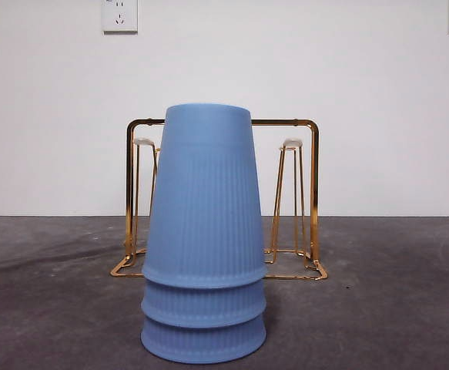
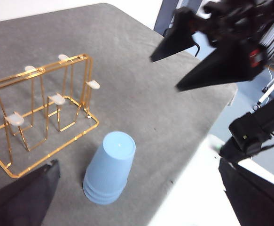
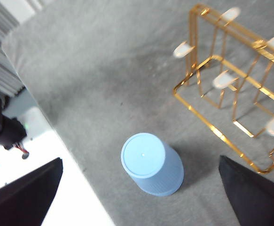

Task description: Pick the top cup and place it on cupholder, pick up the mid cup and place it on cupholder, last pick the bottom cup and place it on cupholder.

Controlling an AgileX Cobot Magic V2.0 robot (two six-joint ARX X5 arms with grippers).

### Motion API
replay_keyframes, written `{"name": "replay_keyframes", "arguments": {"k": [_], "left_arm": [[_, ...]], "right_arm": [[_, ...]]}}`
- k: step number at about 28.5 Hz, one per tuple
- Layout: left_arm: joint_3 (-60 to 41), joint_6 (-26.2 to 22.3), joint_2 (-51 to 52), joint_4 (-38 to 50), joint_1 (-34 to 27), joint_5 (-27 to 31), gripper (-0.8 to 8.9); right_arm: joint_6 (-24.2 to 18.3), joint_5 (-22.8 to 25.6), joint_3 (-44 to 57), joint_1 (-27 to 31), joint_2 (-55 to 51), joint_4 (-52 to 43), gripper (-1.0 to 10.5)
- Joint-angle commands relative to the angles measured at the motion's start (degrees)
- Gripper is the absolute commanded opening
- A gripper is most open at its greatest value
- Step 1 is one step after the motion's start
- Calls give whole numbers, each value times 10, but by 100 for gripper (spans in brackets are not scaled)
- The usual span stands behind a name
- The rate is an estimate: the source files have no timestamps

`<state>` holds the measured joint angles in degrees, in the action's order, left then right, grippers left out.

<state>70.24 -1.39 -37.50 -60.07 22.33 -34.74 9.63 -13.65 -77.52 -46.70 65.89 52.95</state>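
Three light blue ribbed cups [image 1: 204, 231] stand upside down, nested in one stack, near the table's front edge. Both wrist views look down on this stack [image 2: 109, 168] [image 3: 152, 164]. Behind it stands the gold wire cupholder [image 1: 310, 177] with white-tipped prongs [image 1: 292, 142], all bare; it also shows in the left wrist view [image 2: 43, 117] and the right wrist view [image 3: 207, 89]. My left gripper [image 2: 137, 162] hangs high above the table, open and empty. My right gripper [image 3: 140, 159] is also high, open and empty, and its jaws show in the left wrist view [image 2: 164, 75].
The grey table [image 1: 393, 293] ends close to the cup stack at a front edge [image 2: 188, 155] [image 3: 66, 141]. A white wall with two outlets [image 1: 119, 15] rises behind the cupholder. No arm shows in the front view.
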Motion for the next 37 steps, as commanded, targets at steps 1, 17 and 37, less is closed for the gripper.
{"name": "replay_keyframes", "arguments": {"k": [1, 17, 37], "left_arm": [[13, -8, -1, -9, 6, -3, 593], [13, -16, 1, -55, 9, -3, 593], [13, -16, 1, -56, 9, -3, 593]], "right_arm": [[23, 2, -11, -21, 37, -2, 556], [32, 33, -11, -61, 212, -6, 557], [33, 50, -13, -68, 258, -5, 271]]}}
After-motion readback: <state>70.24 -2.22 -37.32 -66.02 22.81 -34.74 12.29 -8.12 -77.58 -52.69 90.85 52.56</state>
